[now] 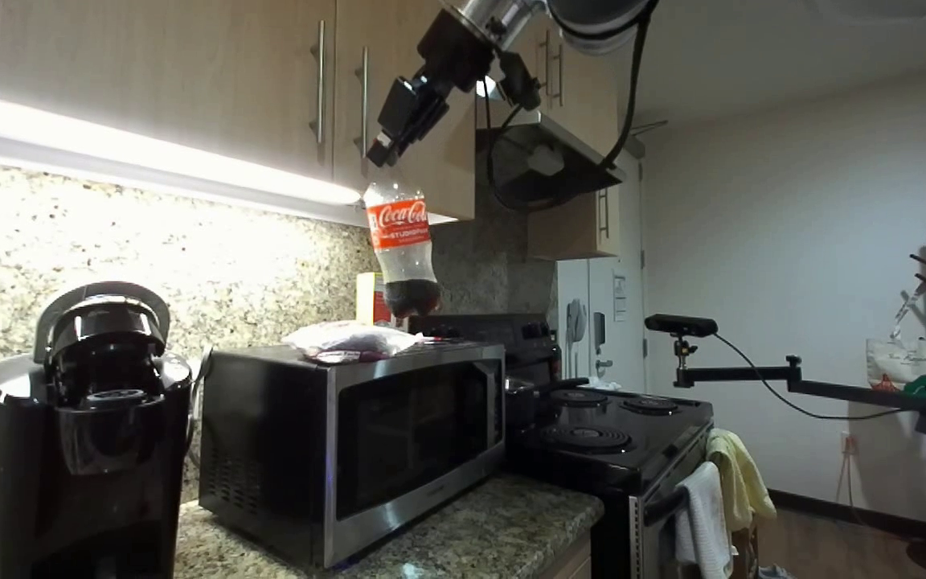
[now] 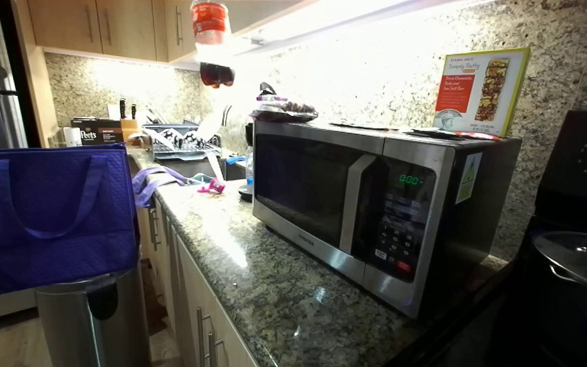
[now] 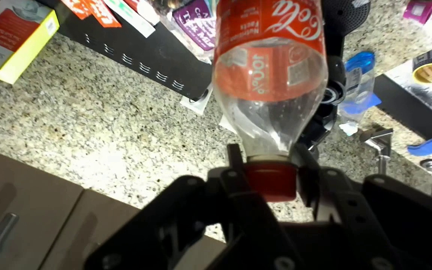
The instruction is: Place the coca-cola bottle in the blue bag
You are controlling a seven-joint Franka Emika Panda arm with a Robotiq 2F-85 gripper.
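The coca-cola bottle (image 1: 403, 225) is clear plastic with a red label, a red cap and a little dark liquid at the bottom. My gripper (image 1: 387, 151) is shut on the bottle's capped neck, and the bottle hangs nearly upright in the air, higher than the microwave top. It also shows in an exterior view (image 2: 211, 25), cut off at the top edge. In the wrist view, the gripper's fingers (image 3: 270, 163) stand on both sides of the red cap below the bottle (image 3: 270, 75). The blue bag (image 2: 64, 219) stands on a metal bin; its inside is hidden.
A microwave (image 2: 314, 188) stands on the granite counter (image 2: 252, 265), with packets (image 1: 350, 338) and a bar box (image 2: 477, 92) on top. A coffee maker (image 1: 85, 450) stands beside it. Upper cabinets (image 1: 190, 72) and a range hood (image 1: 559, 153) are near the arm. The bin (image 2: 89, 316) stands beside the counter.
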